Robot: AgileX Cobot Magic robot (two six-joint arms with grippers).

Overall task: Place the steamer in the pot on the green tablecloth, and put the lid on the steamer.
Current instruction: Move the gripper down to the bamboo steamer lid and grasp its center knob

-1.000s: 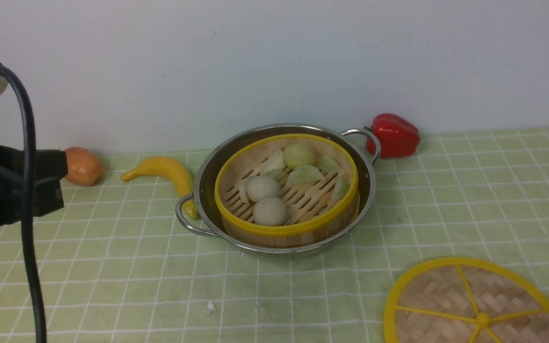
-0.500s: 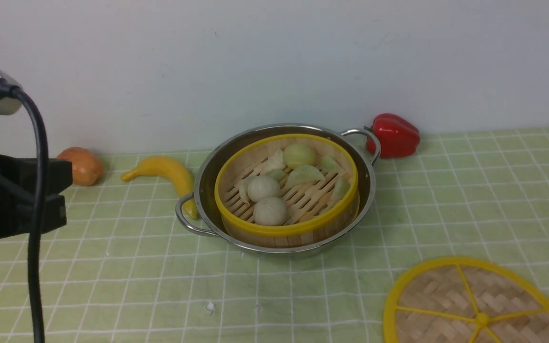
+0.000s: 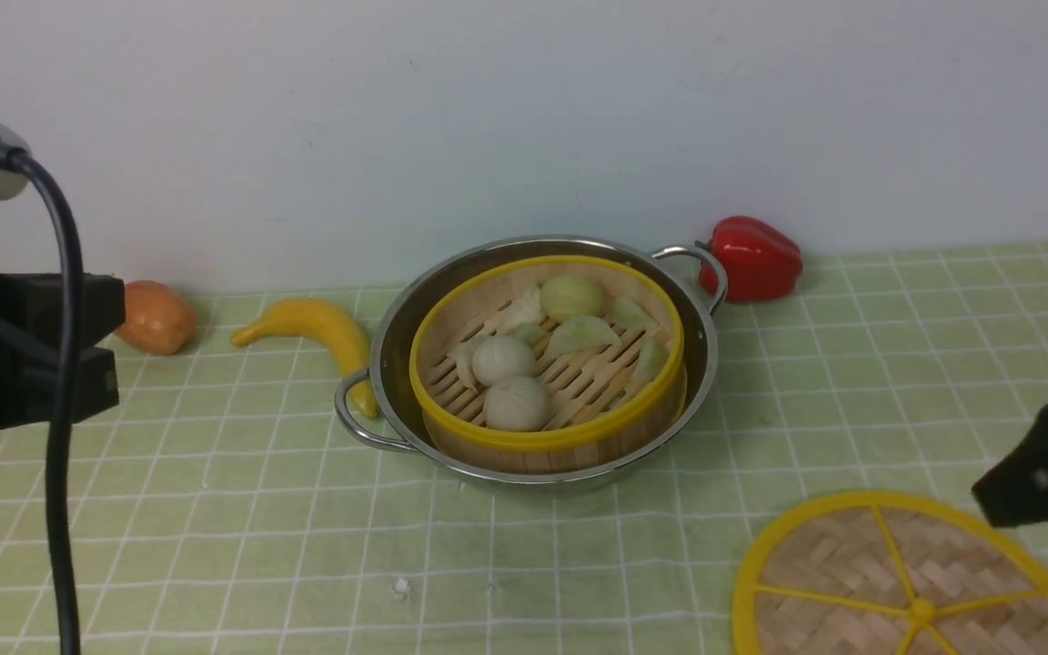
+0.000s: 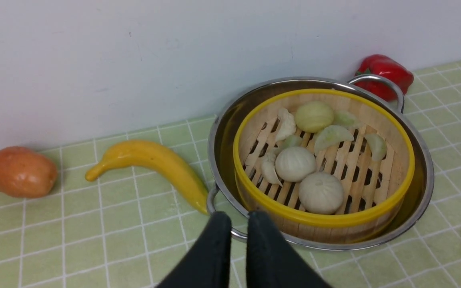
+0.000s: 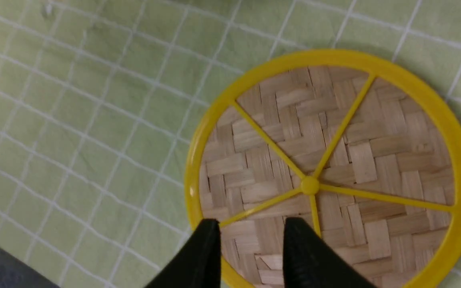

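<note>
The steamer (image 3: 542, 443) sits inside the steel pot (image 3: 377, 359) on the green tablecloth (image 3: 215, 509), with buns and dumplings on its slats. The woven lid (image 3: 897, 582) lies flat on the cloth at the near right. My right gripper (image 5: 252, 234) hovers open over the lid (image 5: 334, 160), beside its central knob, with nothing between its fingers. It also shows at the right edge of the front view, right gripper (image 3: 992, 498). My left gripper (image 4: 239, 222) hangs high above the table at the far left. Its fingers are a narrow gap apart and hold nothing.
A red pepper (image 3: 756, 257) lies behind the pot's right handle, against the wall. A yellow banana (image 3: 319, 327) touches the pot's left side, and an orange fruit (image 3: 156, 317) lies further left. My left arm's black cable (image 3: 55, 437) hangs at the near left.
My right gripper has come into the front view at the right edge, above the lid. The left arm has shifted only slightly. Pot, steamer and lid have not moved.
</note>
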